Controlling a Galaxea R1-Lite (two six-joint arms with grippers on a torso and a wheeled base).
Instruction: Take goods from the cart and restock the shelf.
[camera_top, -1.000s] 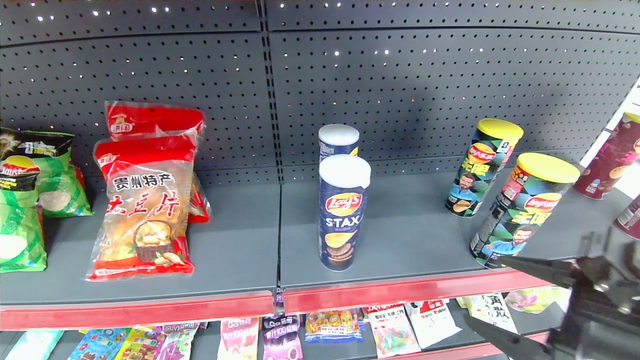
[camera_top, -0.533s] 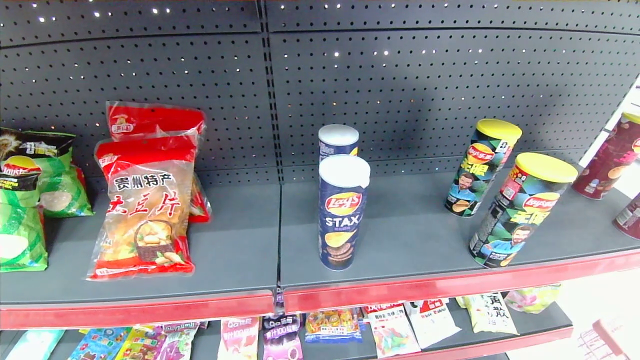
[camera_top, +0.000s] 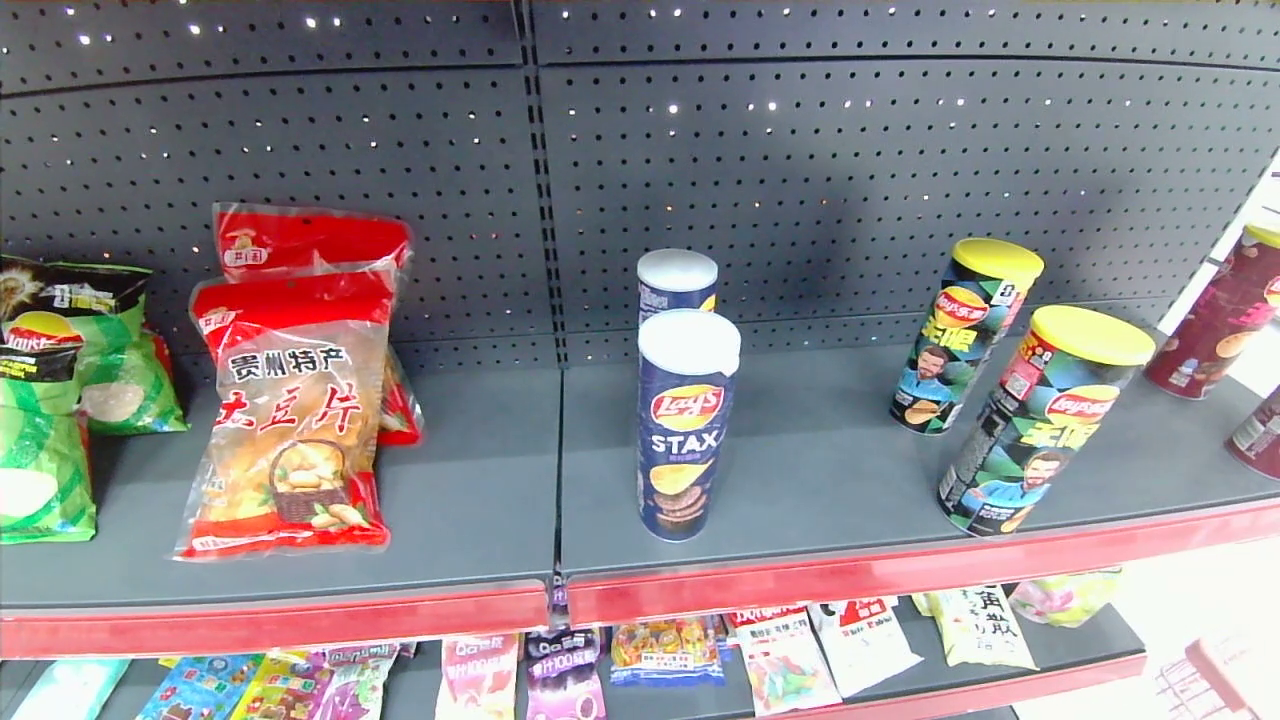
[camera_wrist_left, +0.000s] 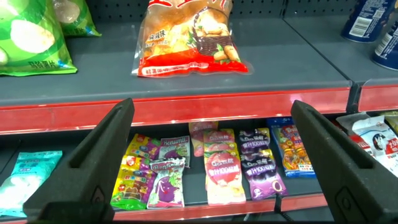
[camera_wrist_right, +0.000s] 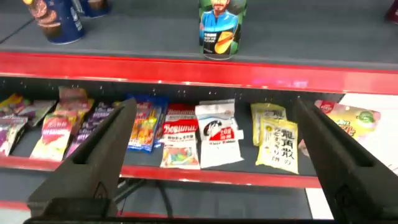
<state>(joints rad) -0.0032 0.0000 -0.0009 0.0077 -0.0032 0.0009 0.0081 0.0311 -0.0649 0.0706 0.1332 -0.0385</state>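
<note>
The grey shelf with a red front edge carries two blue chip cans in a row at its middle. Two yellow-lidded cans stand to their right, and red bags of potato slices and green chip bags lie to their left. My left gripper is open and empty, level with the red edge below the red bag. My right gripper is open and empty too. It is in front of the lower shelf, beneath a yellow-lidded can.
Small candy and snack packets line the lower shelf. Maroon cans stand at the far right. A perforated back panel closes the shelf behind. Bare shelf lies on both sides of the blue cans.
My right gripper, at the head view's lower right corner a second ago, has drawn back out of that view. The goods on the shelf have not moved.
</note>
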